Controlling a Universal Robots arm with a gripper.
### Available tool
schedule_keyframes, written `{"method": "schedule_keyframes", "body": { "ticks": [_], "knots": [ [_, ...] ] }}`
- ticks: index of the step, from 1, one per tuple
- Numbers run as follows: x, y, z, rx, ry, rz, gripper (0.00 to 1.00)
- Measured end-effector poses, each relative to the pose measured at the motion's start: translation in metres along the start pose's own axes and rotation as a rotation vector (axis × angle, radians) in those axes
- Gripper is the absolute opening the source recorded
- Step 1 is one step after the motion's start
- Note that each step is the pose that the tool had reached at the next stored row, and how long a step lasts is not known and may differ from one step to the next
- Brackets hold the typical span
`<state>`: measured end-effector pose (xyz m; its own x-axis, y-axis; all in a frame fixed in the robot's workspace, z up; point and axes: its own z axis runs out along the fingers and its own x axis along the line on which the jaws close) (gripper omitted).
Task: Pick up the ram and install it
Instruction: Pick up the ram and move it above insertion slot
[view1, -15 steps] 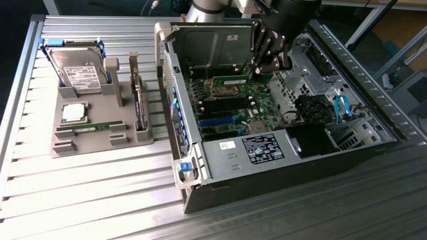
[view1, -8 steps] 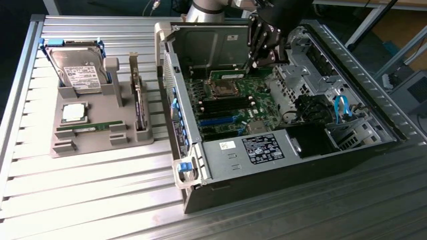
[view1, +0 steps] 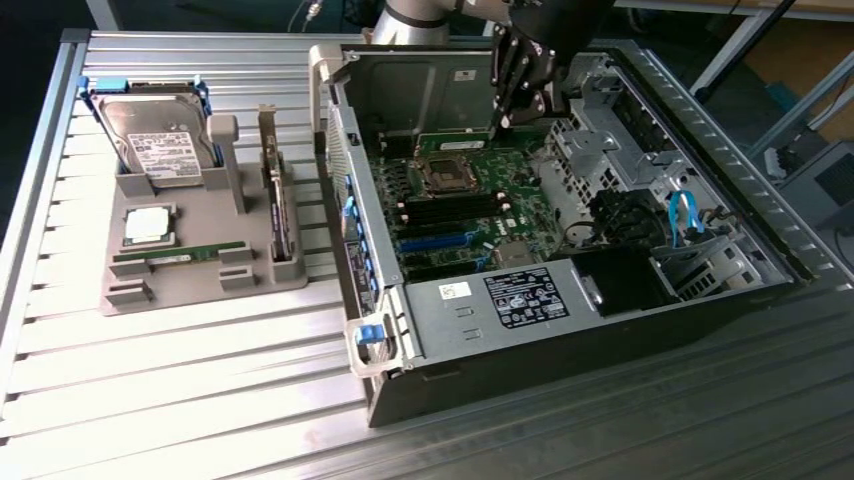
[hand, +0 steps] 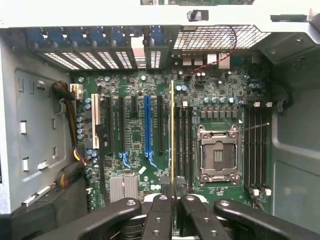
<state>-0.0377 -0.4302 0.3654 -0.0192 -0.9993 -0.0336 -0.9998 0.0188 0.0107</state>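
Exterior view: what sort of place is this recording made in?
Probably a robotics lab bench set up for computer assembly: a slatted aluminium table, an open desktop PC case with its motherboard exposed, and a grey fixture holding loose parts such as a hard drive.

A robotics lab or workshop: an open computer case sits on a ribbed aluminium surface, with a grey parts tray at nine o'clock.
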Motion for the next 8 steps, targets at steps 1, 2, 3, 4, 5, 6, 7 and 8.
{"method": "schedule_keyframes", "body": {
  "ticks": [1,2,3,4,5,6,7,8],
  "knots": [
    [0.0000,0.0000,0.0000,0.0000,0.0000,0.000,0.13],
    [0.0000,0.0000,0.0000,0.0000,0.0000,0.000,0.13],
    [0.0000,0.0000,0.0000,0.0000,0.0000,0.000,0.13],
    [0.0000,0.0000,0.0000,0.0000,0.0000,0.000,0.13],
    [-0.0001,0.0000,0.0001,0.0000,0.0000,0.000,0.13],
    [-0.0001,0.0000,0.0006,0.0001,-0.0001,0.000,0.13],
    [-0.0001,0.0000,0.0013,0.0000,0.0000,0.000,0.13],
    [0.0000,0.0000,0.0021,0.0000,0.0000,0.000,0.13]
  ]
}}
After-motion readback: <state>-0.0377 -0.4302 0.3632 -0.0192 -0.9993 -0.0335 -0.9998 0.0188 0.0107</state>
